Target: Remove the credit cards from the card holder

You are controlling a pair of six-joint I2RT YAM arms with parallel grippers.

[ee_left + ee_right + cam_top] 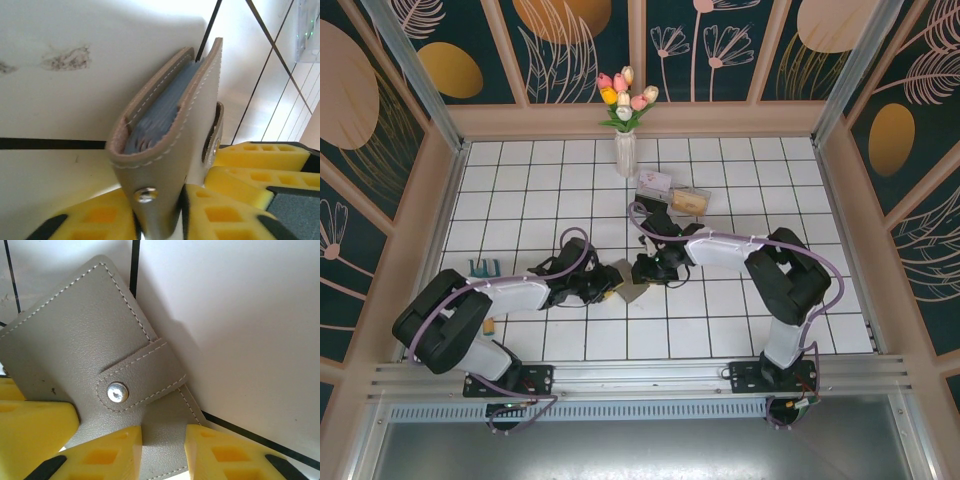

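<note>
The card holder (630, 283) is a grey stitched wallet, lifted off the white tiles between both arms. In the left wrist view the card holder (170, 150) is seen edge-on, slightly parted, with a blue-grey lining and a metal snap. My left gripper (160, 215) is shut on its lower end, in the top view the left gripper (613, 285) at the holder's left. In the right wrist view the card holder (65, 340) shows its snapped tab. My right gripper (164, 450) has its yellow fingers apart over a panel, in the top view the right gripper (648, 268). The credit cards are hidden.
A white vase of tulips (625, 150) stands at the back centre. A clear tray (685, 200) with small items lies just behind the right arm. A small blue rack (483, 266) sits by the left arm. Wooden walls (440, 210) bound the tiled floor.
</note>
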